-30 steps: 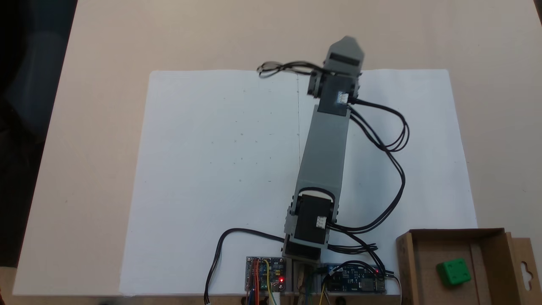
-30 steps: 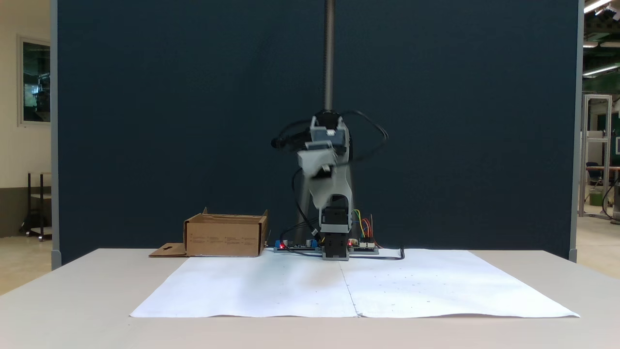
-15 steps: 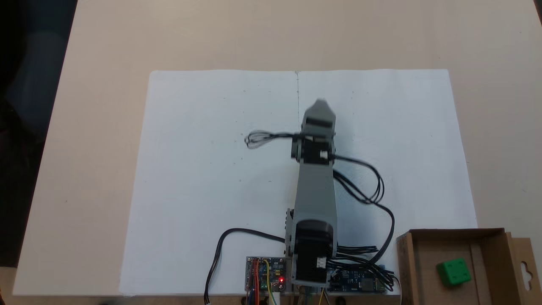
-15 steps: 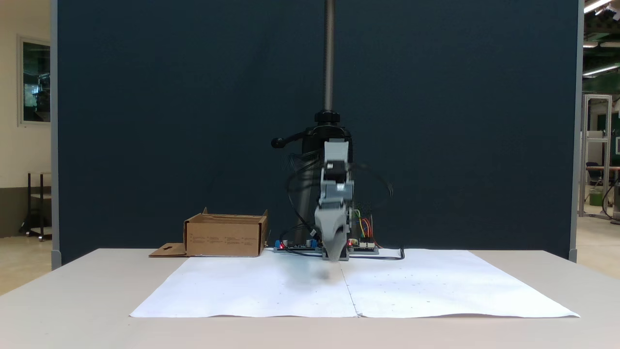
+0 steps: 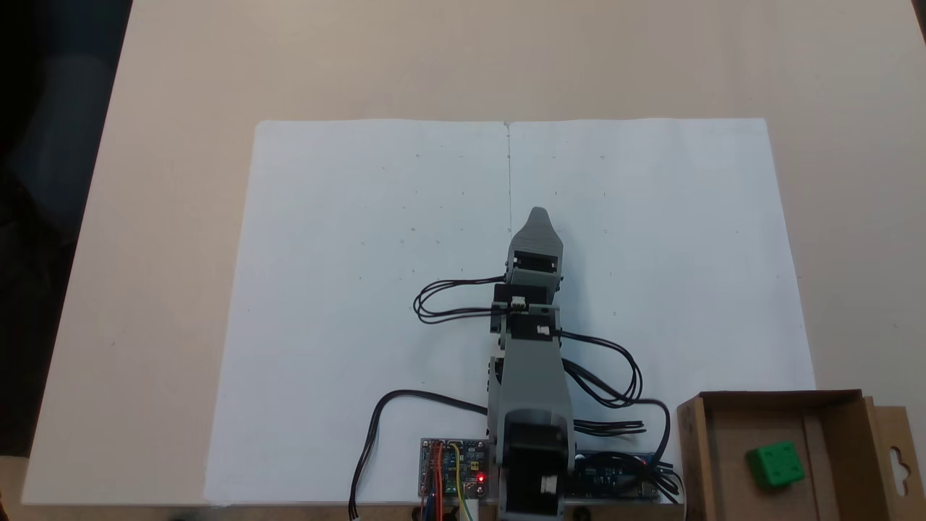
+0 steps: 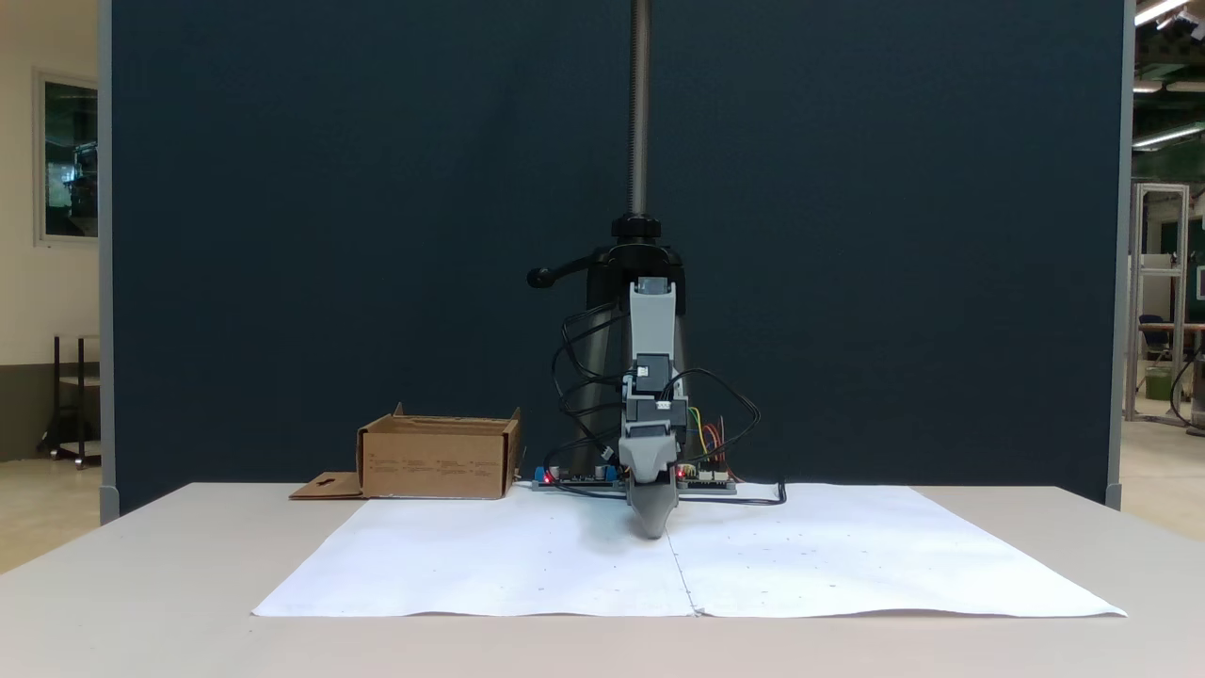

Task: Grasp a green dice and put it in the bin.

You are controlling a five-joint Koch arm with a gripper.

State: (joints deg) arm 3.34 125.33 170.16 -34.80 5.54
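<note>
Jaws: they come to one tapered tip resting low on the white paper sheet (image 5: pixel 376 289); no gap shows between them in either fixed view, and nothing is held, but they are part open and empty.
Gripper position: the gripper (image 5: pixel 537 215) points away from the base along the sheet's centre fold; seen from the front, the gripper (image 6: pixel 651 529) touches or nearly touches the paper.
Arm posture: the arm (image 5: pixel 532 376) is folded down over its base, a compact pose that looks like a rest position rather than a reach.
Green dice: the green dice (image 5: pixel 775 463) lies inside the bin (image 5: pixel 698 449), on its floor, well apart from the gripper.
Bin: a low cardboard box beside the arm's base, just off the sheet's corner; from the front the bin (image 6: pixel 438 459) hides its contents behind its wall.
Why so placed: the bin sits near the base, probably so a short swing reaches it.
Task progress: judging by the dice in the box, the placing looks done.
Tabletop: the tabletop (image 5: pixel 181 87) carries the sheet and box.
</note>
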